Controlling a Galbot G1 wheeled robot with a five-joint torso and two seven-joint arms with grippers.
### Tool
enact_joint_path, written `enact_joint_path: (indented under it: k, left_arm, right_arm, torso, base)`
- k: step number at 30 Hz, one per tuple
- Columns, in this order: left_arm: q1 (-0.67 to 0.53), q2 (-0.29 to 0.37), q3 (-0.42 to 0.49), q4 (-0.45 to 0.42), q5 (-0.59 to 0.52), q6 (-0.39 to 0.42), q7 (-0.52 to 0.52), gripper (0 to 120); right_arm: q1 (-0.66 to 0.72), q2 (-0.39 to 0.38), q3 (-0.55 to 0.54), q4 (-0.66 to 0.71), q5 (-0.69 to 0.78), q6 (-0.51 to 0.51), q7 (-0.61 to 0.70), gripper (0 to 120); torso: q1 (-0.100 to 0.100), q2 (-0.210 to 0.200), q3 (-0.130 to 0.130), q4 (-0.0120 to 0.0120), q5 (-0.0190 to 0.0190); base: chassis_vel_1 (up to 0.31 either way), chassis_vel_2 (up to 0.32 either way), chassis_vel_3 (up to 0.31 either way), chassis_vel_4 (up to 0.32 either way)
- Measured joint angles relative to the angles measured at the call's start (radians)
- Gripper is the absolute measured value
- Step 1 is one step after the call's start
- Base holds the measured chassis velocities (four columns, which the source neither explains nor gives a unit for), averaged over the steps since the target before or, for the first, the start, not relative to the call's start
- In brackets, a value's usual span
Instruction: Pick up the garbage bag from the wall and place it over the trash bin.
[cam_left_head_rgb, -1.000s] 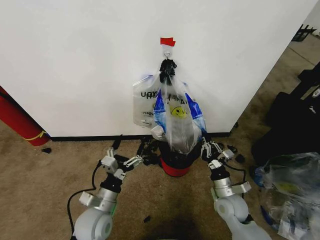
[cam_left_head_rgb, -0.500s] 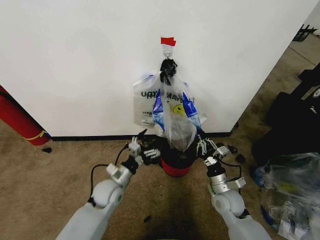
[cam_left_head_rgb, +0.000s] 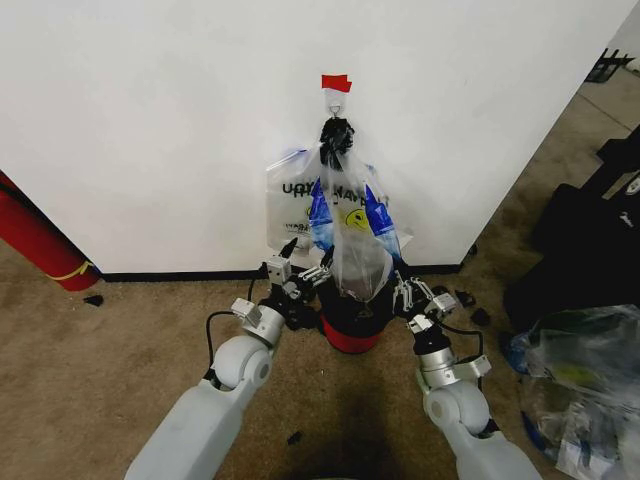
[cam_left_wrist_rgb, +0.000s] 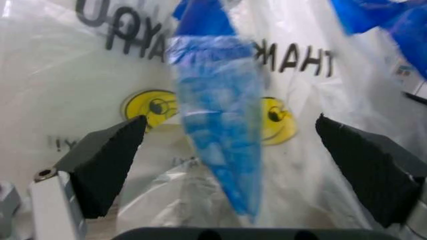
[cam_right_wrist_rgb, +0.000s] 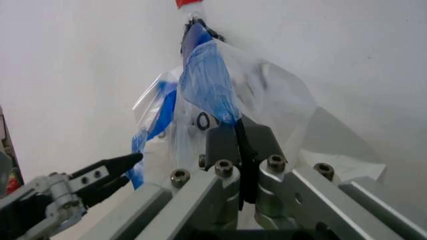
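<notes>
The garbage bag (cam_left_head_rgb: 352, 225), see-through with a yellow smiley and blue trim, hangs from a small hook (cam_left_head_rgb: 335, 102) on the white wall (cam_left_head_rgb: 150, 120) under red tape (cam_left_head_rgb: 335, 82). Its lower end droops into the black mesh trash bin (cam_left_head_rgb: 347, 318) with a red base. My left gripper (cam_left_head_rgb: 302, 276) is open beside the bag's left side; in the left wrist view its fingers (cam_left_wrist_rgb: 107, 165) stand wide apart with the bag (cam_left_wrist_rgb: 220, 140) just beyond them. My right gripper (cam_left_head_rgb: 403, 288) is at the bag's right edge, shut (cam_right_wrist_rgb: 237, 142) on the plastic (cam_right_wrist_rgb: 207, 85).
A flat bundle of like bags (cam_left_head_rgb: 288, 212) hangs behind on the same hook. A long red cylinder (cam_left_head_rgb: 35, 240) leans at the far left. A clear sack (cam_left_head_rgb: 580, 370) and black bags (cam_left_head_rgb: 585, 250) lie to the right. Bare carpet (cam_left_head_rgb: 110, 350) stretches left of the bin.
My left arm has swung in from the left and forward, bringing its open gripper up against the bag's left side. The right gripper has edged in slightly. The bag's lower end has drawn narrower.
</notes>
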Motion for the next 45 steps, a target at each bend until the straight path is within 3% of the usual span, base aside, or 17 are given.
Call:
enact_joint_path:
  k: [14,22,40,45]
  left_arm:
    - [-0.023,-0.008,0.012,0.038,0.141,0.011,-0.043,95]
    - [-0.011,-0.018,-0.003,0.015,0.15,0.024,-0.107,68]
    - [0.07,-0.013,-0.069,-0.053,0.13,0.025,-0.09,2]
    - [0.129,-0.012,-0.101,-0.091,0.139,0.024,-0.083,0]
  right_arm:
    - [-0.02,0.012,0.012,0.032,-0.007,-0.002,0.015,0]
    - [-0.034,0.014,0.018,0.048,-0.012,-0.002,0.02,0]
    - [-0.061,0.001,0.025,0.066,-0.02,0.003,0.025,0]
    - [-0.101,-0.003,0.039,0.066,-0.073,0.019,0.047,0]
  torso:
    - [0.0,0.0,0.0,-0.0001,0.0]
    - [0.0,0.0,0.0,-0.0001,-0.0002]
    - [0.0,0.0,0.0,-0.0001,-0.0002]
    - [0.0,0.0,0.0,0.0001,-0.0001]
  base:
    - [0.0,0.0,0.0,0.0]
    - [0.0,0.0,0.0,0.0]
    - [0.0,0.0,0.0,0.0]
    - [0.0,0.0,0.0,0.0]
